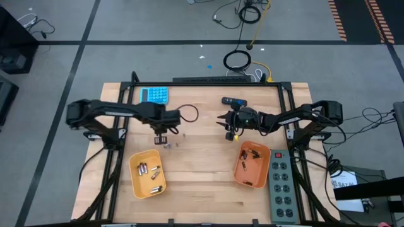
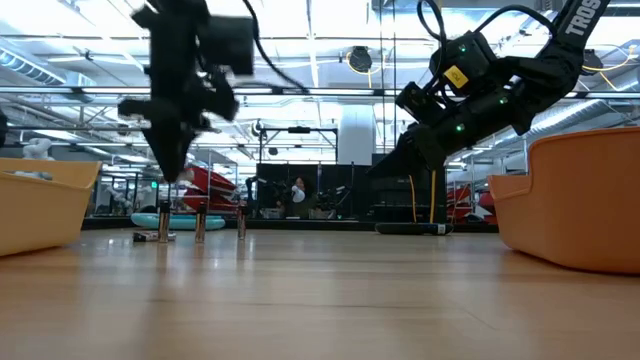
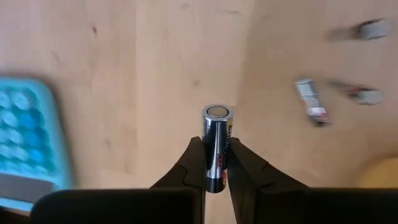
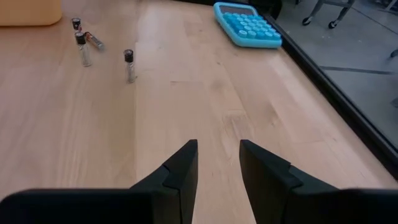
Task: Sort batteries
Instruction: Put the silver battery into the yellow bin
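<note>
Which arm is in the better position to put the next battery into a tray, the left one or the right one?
The left, most likely. The left gripper is already shut on a battery, above the table near the loose batteries and close to the left tray. The right gripper is open and empty.

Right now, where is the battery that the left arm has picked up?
The battery is clamped between the left gripper fingers, held above the table's middle-left, just over the loose batteries and beyond the left orange tray.
</note>
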`<state>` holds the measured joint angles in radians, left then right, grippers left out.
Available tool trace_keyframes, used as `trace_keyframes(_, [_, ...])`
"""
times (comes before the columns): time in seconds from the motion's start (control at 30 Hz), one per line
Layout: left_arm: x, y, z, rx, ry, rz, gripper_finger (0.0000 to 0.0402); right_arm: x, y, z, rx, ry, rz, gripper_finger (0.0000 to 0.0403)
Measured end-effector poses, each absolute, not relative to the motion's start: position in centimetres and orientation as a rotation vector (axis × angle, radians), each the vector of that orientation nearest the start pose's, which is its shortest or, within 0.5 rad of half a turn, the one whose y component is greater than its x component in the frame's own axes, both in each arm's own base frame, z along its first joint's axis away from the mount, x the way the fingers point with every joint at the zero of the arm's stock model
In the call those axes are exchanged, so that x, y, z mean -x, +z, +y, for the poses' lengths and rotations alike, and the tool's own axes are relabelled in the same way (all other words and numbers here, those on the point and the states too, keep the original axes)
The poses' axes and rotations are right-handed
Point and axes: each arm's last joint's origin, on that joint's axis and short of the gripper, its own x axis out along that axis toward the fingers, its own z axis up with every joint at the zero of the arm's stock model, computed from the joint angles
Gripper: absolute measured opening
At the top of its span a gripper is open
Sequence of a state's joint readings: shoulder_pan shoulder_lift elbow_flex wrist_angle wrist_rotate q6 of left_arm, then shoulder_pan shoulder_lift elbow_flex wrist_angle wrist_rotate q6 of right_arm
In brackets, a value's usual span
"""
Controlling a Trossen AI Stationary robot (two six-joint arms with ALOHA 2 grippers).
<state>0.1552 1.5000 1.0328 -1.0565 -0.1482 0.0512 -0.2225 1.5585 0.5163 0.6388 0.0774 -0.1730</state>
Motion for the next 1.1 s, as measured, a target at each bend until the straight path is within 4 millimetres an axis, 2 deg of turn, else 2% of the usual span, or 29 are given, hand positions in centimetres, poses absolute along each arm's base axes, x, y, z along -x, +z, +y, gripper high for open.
trace_keyframes(0.1, [-23.6,23.5,3.1,0.121,0.191,1.444,0.0041,-27.4,14.8,-6.4,0.140,-0.261,0.426,0.0109])
trace_keyframes(0.23, [-21.9,26.1,0.4,0.409,0.088,1.347,0.0041,-27.4,14.8,-6.4,0.131,-0.262,0.426,0.0109])
trace_keyframes(0.3, [-21.2,26.9,-1.2,0.570,0.064,1.339,0.0041,-27.4,14.8,-6.4,0.113,-0.266,0.423,0.0109])
trace_keyframes(0.37, [-20.7,27.3,-3.0,0.644,0.052,1.356,0.0041,-27.4,14.8,-6.4,0.102,-0.268,0.422,0.0109])
trace_keyframes(0.53, [-19.8,27.0,-6.2,0.574,0.074,1.387,0.0041,-27.4,14.8,-6.2,0.100,-0.258,0.423,0.0109])
trace_keyframes(0.73, [-19.8,25.8,-7.7,0.593,0.162,1.447,0.0044,-27.4,14.7,-6.2,0.081,-0.259,0.428,0.0109])
trace_keyframes(0.97, [-18.8,24.8,-8.8,0.588,0.327,1.581,0.0101,-27.4,14.7,-5.9,0.083,-0.248,0.434,0.0109])
trace_keyframes(1.1, [-18.7,24.8,-9.1,0.606,0.324,1.596,0.0131,-27.5,14.7,-5.5,0.086,-0.235,0.434,0.0109])
